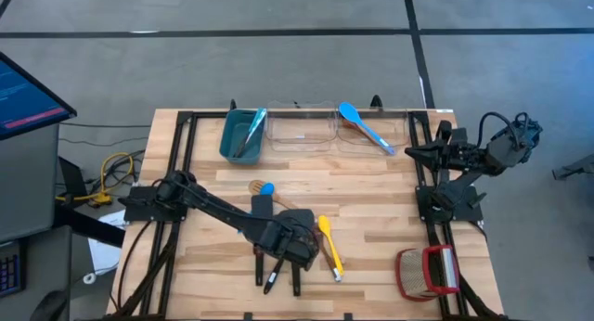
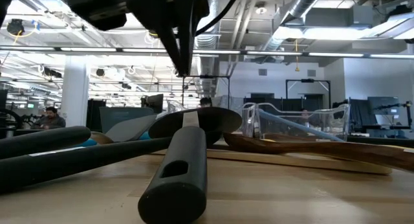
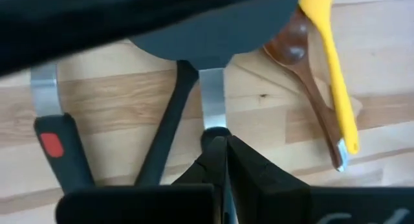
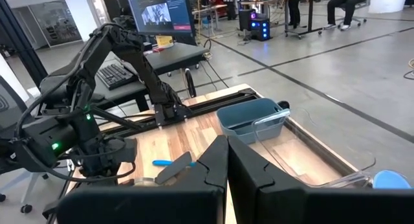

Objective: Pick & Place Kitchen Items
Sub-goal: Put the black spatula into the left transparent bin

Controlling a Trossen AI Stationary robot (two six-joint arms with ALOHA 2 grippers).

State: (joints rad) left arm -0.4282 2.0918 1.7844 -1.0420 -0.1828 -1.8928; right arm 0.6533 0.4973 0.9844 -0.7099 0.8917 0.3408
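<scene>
wooden counter (image 1: pixel 371 210), utensils mostly bunched near its front middle. left pincer (image 1: pixel 295 250) is down over that pile with its fingers pressed together, holding nothing; in the left wrist view the closed tips (image 3: pixel 223 156) sit just at the metal neck of a black spatula (image 3: pixel 207 43). beside it: a red-tabbed black handle (image 3: pixel 61 149), another black handle (image 3: pixel 169 123), a dark wooden spoon (image 3: pixel 304 68) and the yellow silicone spoon (image 1: pixel 328 243) lying partly over the wooden one. blue-tipped piece (image 1: pixel 267 188) just behind the pile. blue silicone spoon (image 1: pixel 362 126) rests in a clear bin (image 1: pixel 302 126) at the back edge; teal bin (image 1: pixel 243 134) beyond another clear bin holds a utensil. right pincer (image 1: pixel 413 152) parked at the right rail, fingers shut, empty. red woven basket (image 1: pixel 427 272) at the front right corner.
</scene>
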